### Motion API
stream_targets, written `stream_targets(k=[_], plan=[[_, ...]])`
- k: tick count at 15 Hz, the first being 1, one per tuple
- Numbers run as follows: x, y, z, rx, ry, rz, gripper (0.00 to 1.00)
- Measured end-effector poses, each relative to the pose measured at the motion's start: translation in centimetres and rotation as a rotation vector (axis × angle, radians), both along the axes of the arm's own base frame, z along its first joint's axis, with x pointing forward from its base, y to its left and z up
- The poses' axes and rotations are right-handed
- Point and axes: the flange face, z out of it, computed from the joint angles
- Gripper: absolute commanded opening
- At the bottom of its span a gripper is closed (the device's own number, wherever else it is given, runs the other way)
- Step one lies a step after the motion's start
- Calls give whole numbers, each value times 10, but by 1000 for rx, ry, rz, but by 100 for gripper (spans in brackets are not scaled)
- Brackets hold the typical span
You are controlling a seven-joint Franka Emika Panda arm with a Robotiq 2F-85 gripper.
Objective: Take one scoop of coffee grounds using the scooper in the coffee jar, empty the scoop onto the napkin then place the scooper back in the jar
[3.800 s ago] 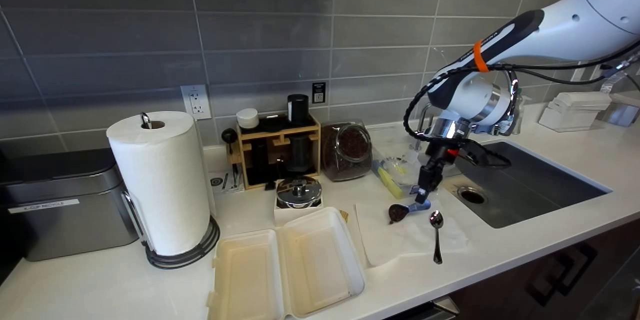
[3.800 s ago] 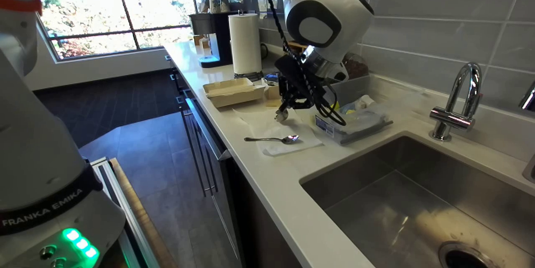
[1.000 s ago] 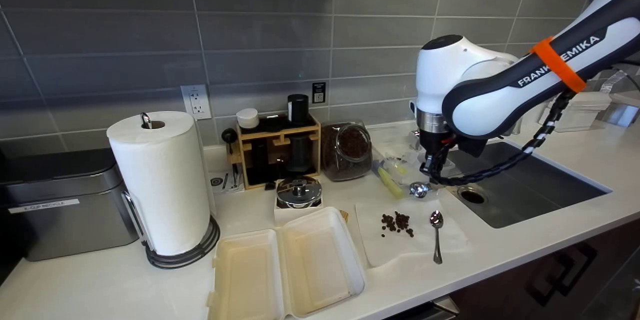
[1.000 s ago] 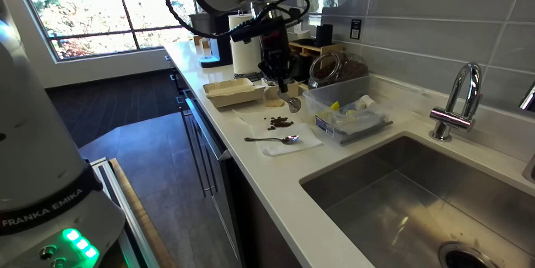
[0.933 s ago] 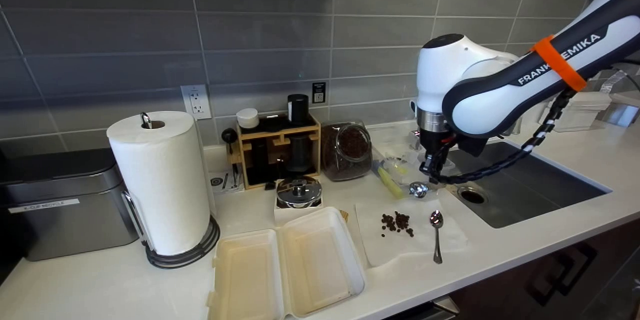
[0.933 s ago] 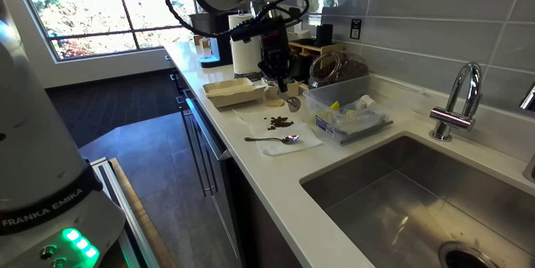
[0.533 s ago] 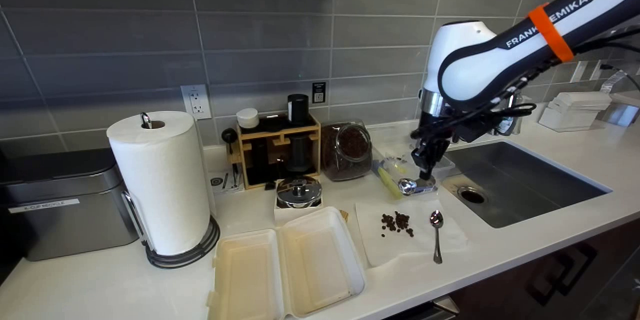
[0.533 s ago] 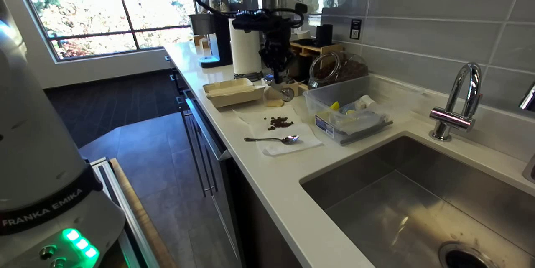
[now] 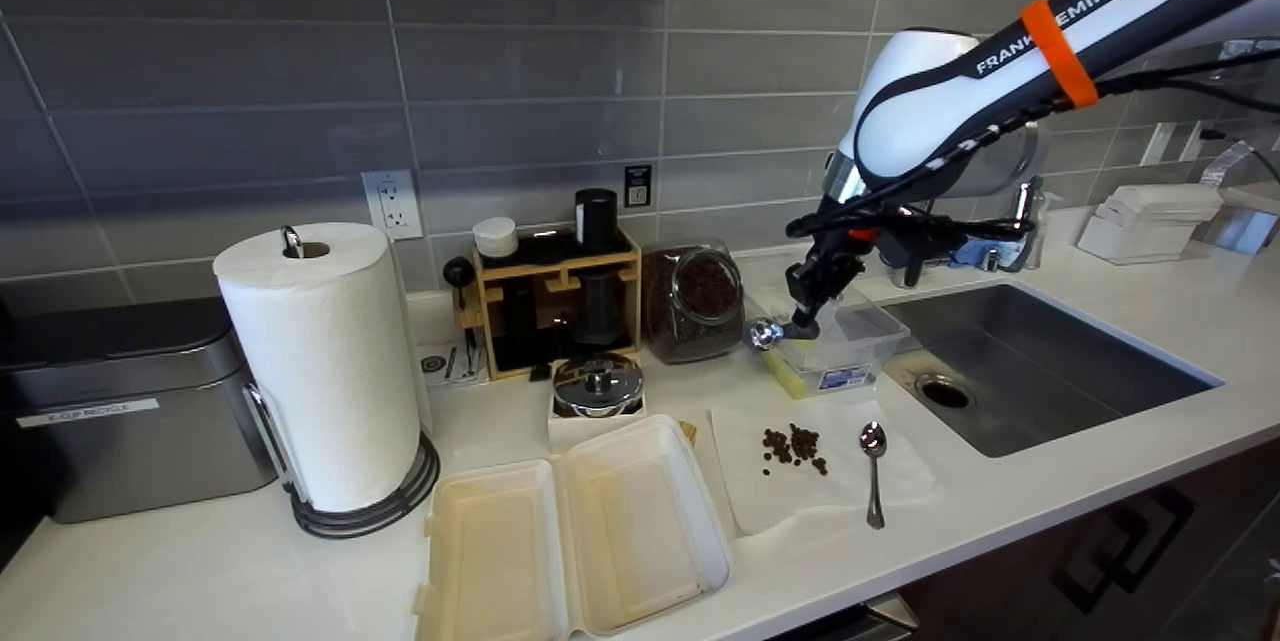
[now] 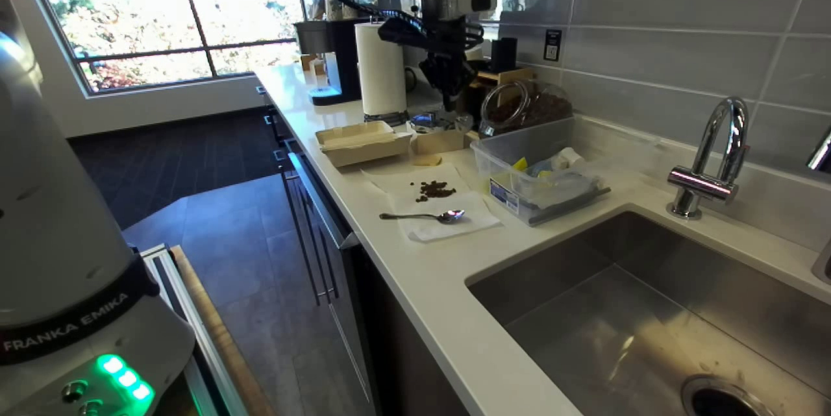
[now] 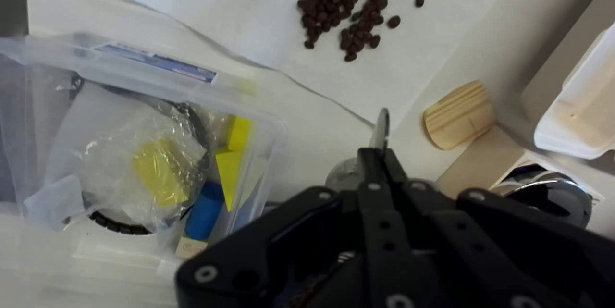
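My gripper (image 9: 803,319) is shut on the handle of the metal scooper (image 9: 765,334). In the wrist view the handle end (image 11: 382,130) sticks out between the fingertips (image 11: 376,152), with the bowl partly hidden behind them. The scooper is in the air near the front of the clear coffee jar (image 9: 690,321), apart from it. The jar holds dark beans, and its round mouth faces forward; it also shows in an exterior view (image 10: 548,108). A small pile of coffee beans (image 9: 795,446) lies on the white napkin (image 9: 760,501). The pile also shows in the wrist view (image 11: 331,7).
A clear plastic bin (image 9: 850,361) stands below the gripper, right of the jar. A spoon (image 9: 873,471) lies on the napkin. A silver-lidded canister (image 9: 598,386), a wooden rack (image 9: 560,266) and an open takeout box (image 9: 640,531) stand left. The sink (image 9: 1050,361) is right.
The bean-filled scooper was low over the napkin; the beans now lie on the napkin. My gripper has risen and moved back toward the jar, still holding the scooper.
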Motion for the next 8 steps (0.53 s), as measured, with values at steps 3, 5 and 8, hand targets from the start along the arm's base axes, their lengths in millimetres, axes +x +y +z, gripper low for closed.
stream_targets(k=[3, 5, 8], plan=[[15, 4, -4, -10, -55, 17, 1], [25, 8, -6, -16, -87, 27, 1], [38, 10, -4, -38, -134, 46, 1]])
